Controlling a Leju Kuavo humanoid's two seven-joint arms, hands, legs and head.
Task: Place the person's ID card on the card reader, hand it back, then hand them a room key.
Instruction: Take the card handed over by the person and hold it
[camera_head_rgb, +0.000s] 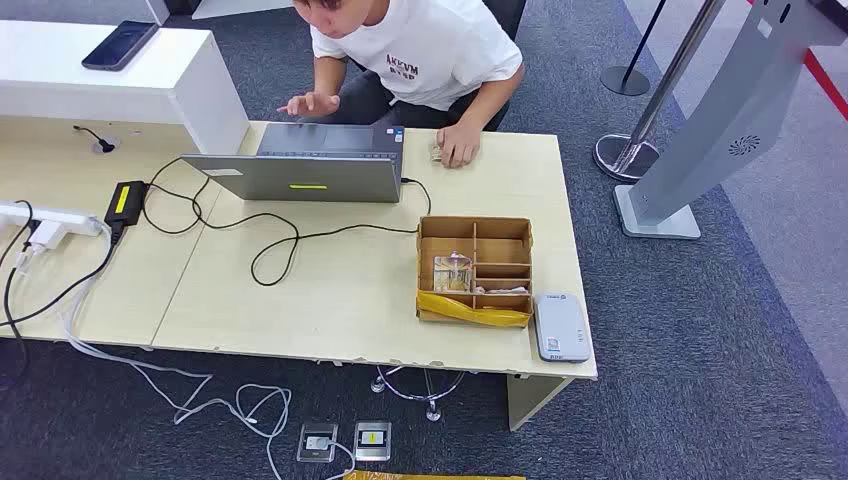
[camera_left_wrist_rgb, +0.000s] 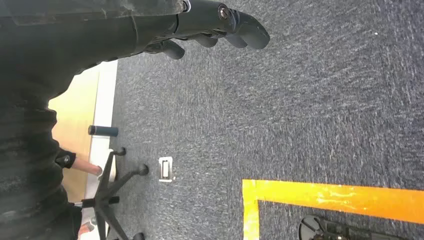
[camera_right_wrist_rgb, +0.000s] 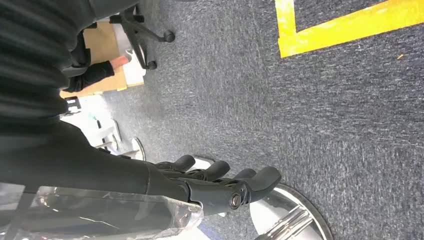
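Nothing has started yet, by the look of it: the left hand (camera_left_wrist_rgb: 210, 27) hangs at the robot's side over the grey carpet, fingers loosely apart and holding nothing, and the right hand (camera_right_wrist_rgb: 220, 185) hangs the same way, fingers spread and bare. The first step, taking the ID card, is the one in hand, I'd judge. The person (camera_head_rgb: 420, 50) leans over the far edge of the bench (camera_head_rgb: 330, 300), one hand at the laptop (camera_head_rgb: 300, 175), the other fist resting on the wood on something small; whether that is the card I cannot tell. The next move calls for an arm to rise and reach out to that far side to receive it.

Across the bench from the left: a white power strip (camera_head_rgb: 45, 220) and black adapter (camera_head_rgb: 125, 200), cables looping, the laptop, then a compartmented cardboard box (camera_head_rgb: 475, 270) with what may be key cards in it, and just beside it, at the near right corner, the white card reader (camera_head_rgb: 561, 326). A stanchion base (camera_head_rgb: 625, 155) and a grey kiosk stand (camera_head_rgb: 700, 130) lie to the right.
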